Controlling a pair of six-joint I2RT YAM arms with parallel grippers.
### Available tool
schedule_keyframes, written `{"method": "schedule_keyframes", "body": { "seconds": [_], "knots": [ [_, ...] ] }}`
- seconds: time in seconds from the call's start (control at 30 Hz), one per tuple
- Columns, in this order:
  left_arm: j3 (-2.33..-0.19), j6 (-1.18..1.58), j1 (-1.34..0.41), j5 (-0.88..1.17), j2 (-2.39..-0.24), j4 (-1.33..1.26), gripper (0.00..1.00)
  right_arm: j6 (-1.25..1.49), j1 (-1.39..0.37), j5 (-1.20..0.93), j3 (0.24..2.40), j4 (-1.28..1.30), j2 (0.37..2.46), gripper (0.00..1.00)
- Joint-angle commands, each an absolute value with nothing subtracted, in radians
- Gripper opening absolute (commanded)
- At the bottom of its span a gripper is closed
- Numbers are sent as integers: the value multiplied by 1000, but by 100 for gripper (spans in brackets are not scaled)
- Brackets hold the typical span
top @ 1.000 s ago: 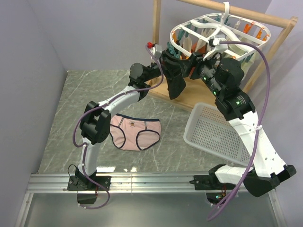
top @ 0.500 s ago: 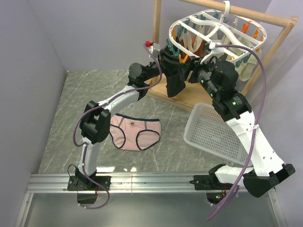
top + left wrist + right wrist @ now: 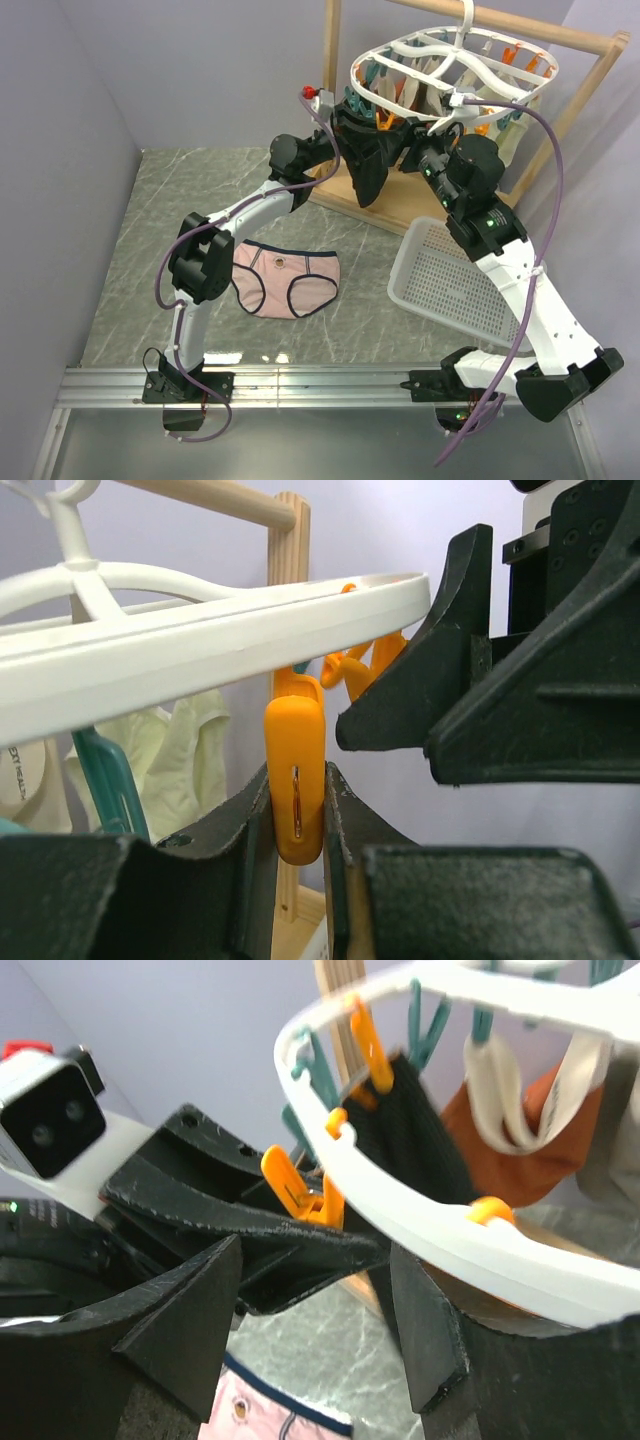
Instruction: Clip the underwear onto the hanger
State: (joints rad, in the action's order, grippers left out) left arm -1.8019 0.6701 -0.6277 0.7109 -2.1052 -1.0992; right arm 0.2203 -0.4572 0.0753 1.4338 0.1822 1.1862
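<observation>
Up at the rim: left gripper (image 3: pixel 297 820) has a finger pressed on each side of an orange peg (image 3: pixel 296 770) under the hanger (image 3: pixel 200 630); looks clamped on it.
Right gripper: right gripper (image 3: pixel 315 1260) has its fingers spread, nothing between them, just beside the left one; hanger rim crosses above the gap.
Underwear: underwear (image 3: pixel 286 278) lies flat on the table (image 3: pixel 200 190), no gripper on it.
Key relation: underwear sits near-left of and below both grippers, well apart; its long axis runs left-right, waistband on the far side.
Nearer arm: left, whose forearm passes beside the garment; that gripper is busy with the peg, so the open right one looks freer.
Step (judged): peg being worked; black garment already up at the rim, pink one not yet lifted.
Open room: bare table left of and near the underwear; basket (image 3: pixel 440 270) to its right, apart.
Tight spots: grippers almost touch; wooden rack (image 3: pixel 590 75) and hung garments crowd the far right.
Risk (judged): grippers bumping, hanger swinging.
</observation>
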Motion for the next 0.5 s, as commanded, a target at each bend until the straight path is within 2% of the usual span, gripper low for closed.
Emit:
{"method": "schedule_keyframes", "body": {
  "seconds": [0.0,0.47],
  "knots": [
    [-1852,681,-627,733,-2091,-1195,0,222,-433,103,1425,46,1158,68],
    [-1864,693,-629,745,-2106,-1186,0,157,-474,118,1359,-63,1164,64]
  ]
}}
